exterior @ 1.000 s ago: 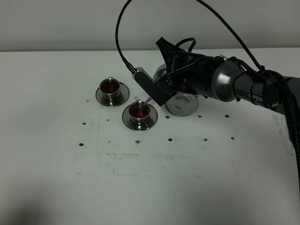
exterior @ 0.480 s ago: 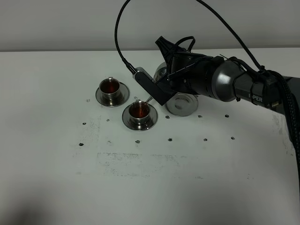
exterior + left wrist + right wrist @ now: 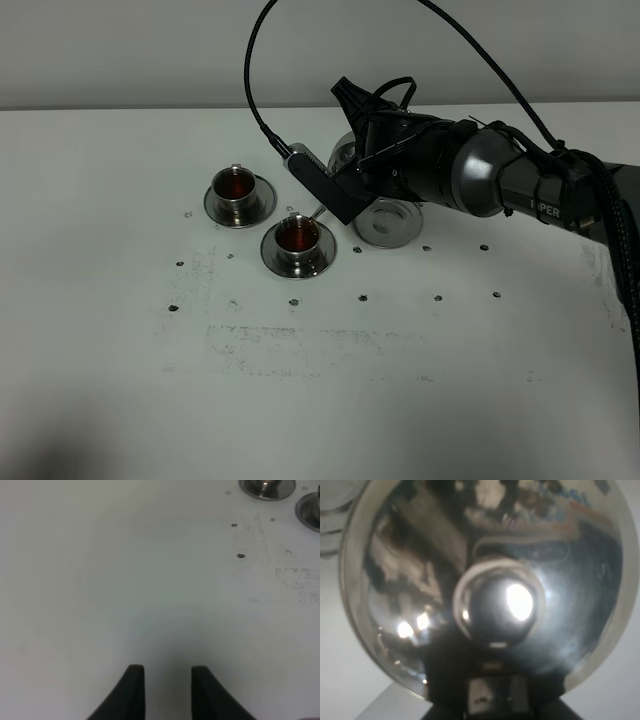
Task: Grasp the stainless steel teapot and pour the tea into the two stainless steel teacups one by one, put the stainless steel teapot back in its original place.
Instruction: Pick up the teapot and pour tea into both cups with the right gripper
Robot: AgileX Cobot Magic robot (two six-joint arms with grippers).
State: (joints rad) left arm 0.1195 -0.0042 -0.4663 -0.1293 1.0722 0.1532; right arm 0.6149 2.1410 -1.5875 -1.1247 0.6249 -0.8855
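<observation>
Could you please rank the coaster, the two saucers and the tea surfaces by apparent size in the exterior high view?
1. Coaster and both saucers: look alike, so no ranking.
2. Tea surfaces: smallest, also alike.

Mirror-polished metal teapot (image 3: pixel 490 595), shiny metal cups (image 3: pixel 237 187), matt white table (image 3: pixel 300 380)

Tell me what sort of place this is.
Probably a robot test bench, not a kitchen: a bare white table dotted with small marks, a plain wall behind, a cabled black arm holding a steel teapot over a coaster, beside two tea-filled cups on saucers.
</observation>
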